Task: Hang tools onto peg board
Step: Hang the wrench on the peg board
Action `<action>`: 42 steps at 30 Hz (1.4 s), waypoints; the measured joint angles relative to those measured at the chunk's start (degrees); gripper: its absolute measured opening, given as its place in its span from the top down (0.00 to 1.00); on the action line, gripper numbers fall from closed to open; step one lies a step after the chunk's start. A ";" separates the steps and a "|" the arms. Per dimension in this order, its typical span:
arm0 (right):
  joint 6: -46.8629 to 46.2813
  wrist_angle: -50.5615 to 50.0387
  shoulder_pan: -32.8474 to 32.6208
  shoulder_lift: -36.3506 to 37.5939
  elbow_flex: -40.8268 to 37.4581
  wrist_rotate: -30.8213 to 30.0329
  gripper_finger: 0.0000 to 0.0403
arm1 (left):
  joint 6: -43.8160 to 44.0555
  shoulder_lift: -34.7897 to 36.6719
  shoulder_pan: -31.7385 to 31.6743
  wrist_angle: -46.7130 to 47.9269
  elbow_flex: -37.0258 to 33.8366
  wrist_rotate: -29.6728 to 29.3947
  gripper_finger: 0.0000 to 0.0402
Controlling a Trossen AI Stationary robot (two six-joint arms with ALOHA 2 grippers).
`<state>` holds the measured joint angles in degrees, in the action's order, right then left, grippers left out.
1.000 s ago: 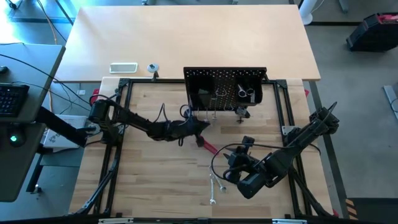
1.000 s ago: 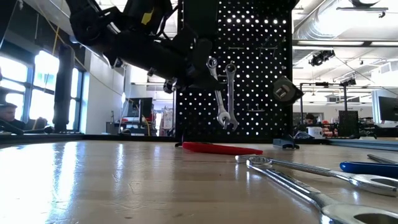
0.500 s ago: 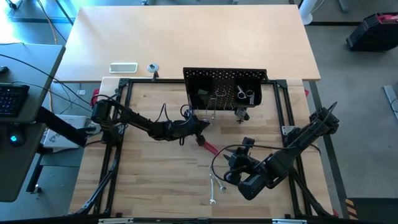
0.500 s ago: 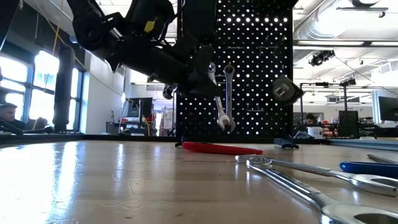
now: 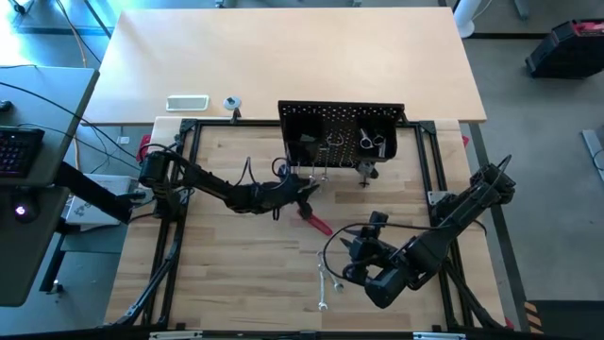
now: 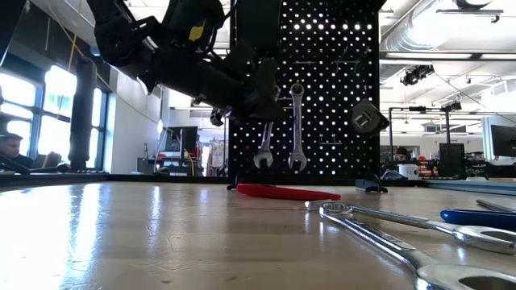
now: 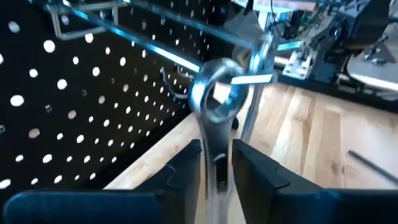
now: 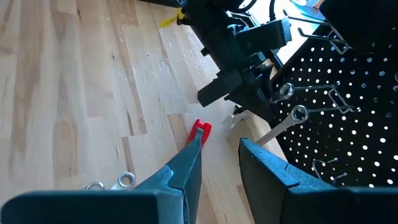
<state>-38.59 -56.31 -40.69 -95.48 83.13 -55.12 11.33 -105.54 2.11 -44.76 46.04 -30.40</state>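
Observation:
The black peg board [image 5: 340, 127] [image 6: 339, 48] stands upright at the table's far side. My left gripper [image 5: 307, 192] [image 7: 216, 152] is right in front of it, open. Its fingers stand on either side of the shaft of a silver wrench [image 7: 214, 99] [image 6: 264, 149]. That wrench hangs by its ring end from a peg, tilted. A second wrench [image 6: 296, 129] hangs upright beside it. A red-handled tool [image 5: 316, 224] [image 8: 199, 130] lies on the table below. My right gripper [image 5: 373, 227] [image 8: 221, 165] hovers open over the table's middle, holding nothing.
Loose silver wrenches [image 5: 326, 283] [image 6: 387, 229] lie near the table's front edge, beside a blue-ended tool [image 6: 476, 216]. Other items [image 6: 364, 119] hang on the board's right half. A black tubular frame [image 5: 179, 189] rims the table. Bare wood lies left of the arms.
The wrench at my left gripper has swung. Its lower end has gone toward the table's left, while its upper end has stayed at the board. It now hangs tilted, where it leaned the other way before. Both arms have kept their places.

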 joint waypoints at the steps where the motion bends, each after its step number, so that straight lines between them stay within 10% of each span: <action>1: 0.00 0.00 0.00 0.00 0.01 -0.01 0.75 | -0.04 0.00 0.00 -0.58 0.00 -0.02 0.78; 42: -9.88 -9.74 -3.37 -0.02 -0.02 -4.67 0.75 | -8.96 3.61 5.86 6.07 0.00 -6.79 0.69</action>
<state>-48.47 -66.05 -44.05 -95.50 83.11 -59.79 2.37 -101.93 7.97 -38.69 46.04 -37.19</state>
